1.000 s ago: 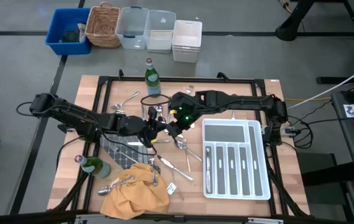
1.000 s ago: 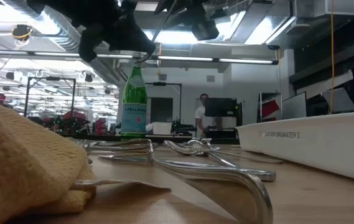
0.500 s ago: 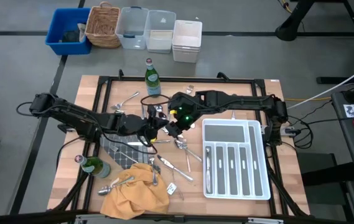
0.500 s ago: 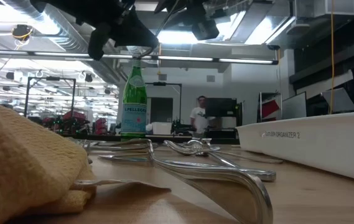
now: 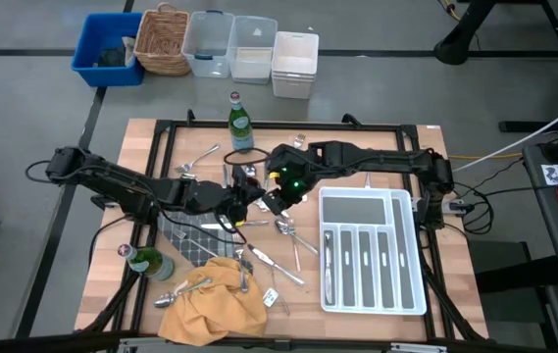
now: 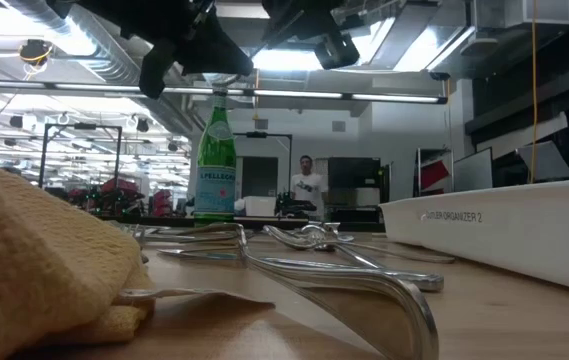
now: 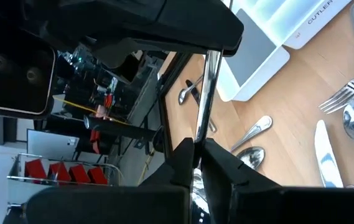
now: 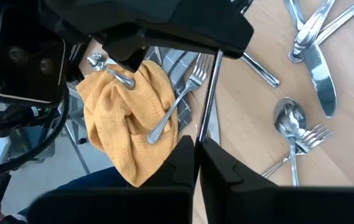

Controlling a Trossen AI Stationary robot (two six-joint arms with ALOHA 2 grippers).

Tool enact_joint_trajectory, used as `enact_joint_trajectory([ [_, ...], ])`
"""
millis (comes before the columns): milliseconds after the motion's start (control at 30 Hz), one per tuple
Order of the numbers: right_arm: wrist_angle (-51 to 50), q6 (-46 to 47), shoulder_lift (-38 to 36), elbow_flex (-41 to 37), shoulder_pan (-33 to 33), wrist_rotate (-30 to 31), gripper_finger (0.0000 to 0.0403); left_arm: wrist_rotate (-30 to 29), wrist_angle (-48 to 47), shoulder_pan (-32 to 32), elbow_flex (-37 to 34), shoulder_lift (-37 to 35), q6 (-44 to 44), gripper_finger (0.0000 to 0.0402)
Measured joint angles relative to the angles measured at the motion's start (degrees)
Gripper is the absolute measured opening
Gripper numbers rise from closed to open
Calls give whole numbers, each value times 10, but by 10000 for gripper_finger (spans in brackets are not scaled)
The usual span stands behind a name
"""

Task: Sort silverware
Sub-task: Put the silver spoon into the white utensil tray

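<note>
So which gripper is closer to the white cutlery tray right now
The right gripper. It hangs over the table just off the white tray's far left corner. The left gripper meets it from the far side, one step farther from the tray.

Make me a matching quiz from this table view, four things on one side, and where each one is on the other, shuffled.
Things:
1. cutlery tray
2. yellow cloth
3. standing green bottle
4. slim metal handle

Places:
A. far edge of the table
B. right side of the table
C. gripped by the left tool and the right tool
D. near edge, left of the tray

Pairs: 1-B, 2-D, 3-A, 4-C
</note>
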Motion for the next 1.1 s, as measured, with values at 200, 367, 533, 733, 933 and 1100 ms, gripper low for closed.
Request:
enact_joint_trajectory([
  [200,-15,-8,0,0,0,19,9,4,-1,0,0,1,-17,15],
  [367,-18,-13,-1,0,1,27,6,8,2,0,0,1,-71,46],
  [533,-48,-13,-1,1,1,49,4,9,4,0,0,2,-124,86],
  [733,-127,-11,-1,1,1,65,4,8,3,0,0,2,-165,108],
  [933,-238,-10,-1,1,1,76,5,7,2,0,0,2,-197,109],
  [1100,-332,-10,-1,1,1,75,3,6,2,6,0,2,-200,109],
])
